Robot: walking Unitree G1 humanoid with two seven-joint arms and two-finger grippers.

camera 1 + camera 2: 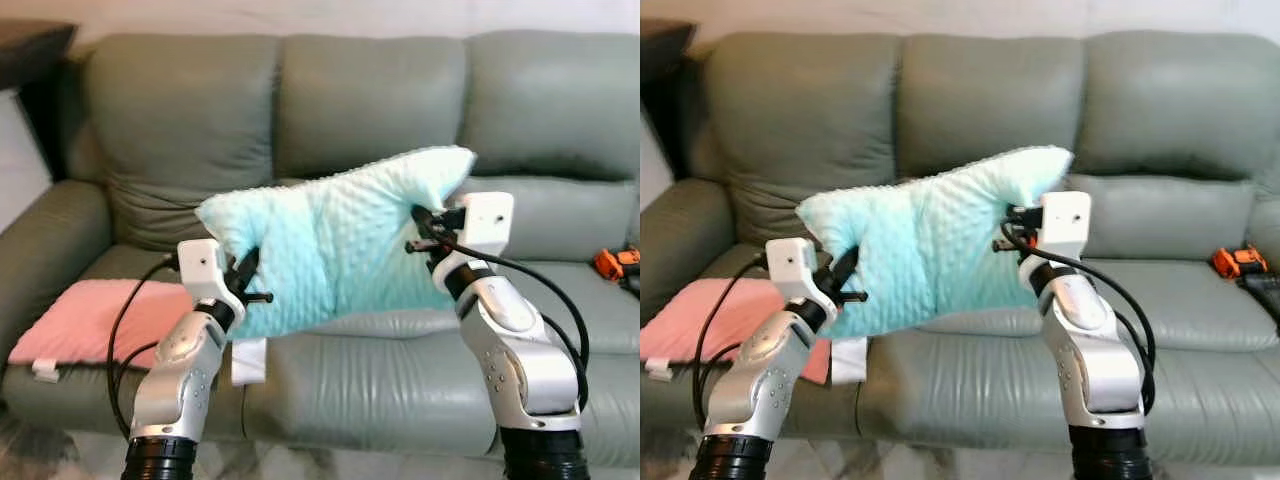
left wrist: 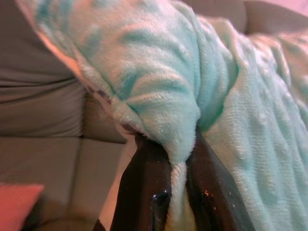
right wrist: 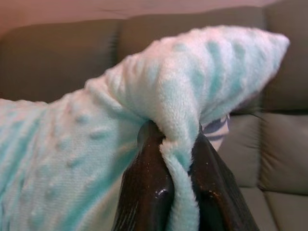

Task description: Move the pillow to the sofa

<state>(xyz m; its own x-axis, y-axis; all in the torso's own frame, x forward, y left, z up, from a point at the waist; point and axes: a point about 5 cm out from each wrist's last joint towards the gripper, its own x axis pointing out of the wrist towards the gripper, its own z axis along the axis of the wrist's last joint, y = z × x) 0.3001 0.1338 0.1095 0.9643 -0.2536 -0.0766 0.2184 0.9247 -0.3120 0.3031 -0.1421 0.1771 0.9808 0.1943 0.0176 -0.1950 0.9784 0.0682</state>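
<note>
A light turquoise dotted pillow (image 1: pixel 335 240) hangs in the air in front of the grey-green sofa (image 1: pixel 360 110), just above the middle seat cushion. My left gripper (image 1: pixel 250 270) is shut on its lower left edge, and the fabric is pinched between the black fingers (image 2: pixel 144 187). My right gripper (image 1: pixel 425 225) is shut on the pillow's right edge below its upper corner, with a fold squeezed between its fingers (image 3: pixel 149 187). The pillow's right end is held higher than the left.
A pink cushion (image 1: pixel 95 320) lies on the sofa's left seat. An orange and black tool (image 1: pixel 620 265) rests on the right seat. A white tag (image 1: pixel 248 362) hangs over the seat's front edge. A dark piece of furniture (image 1: pixel 30 45) stands at the far left.
</note>
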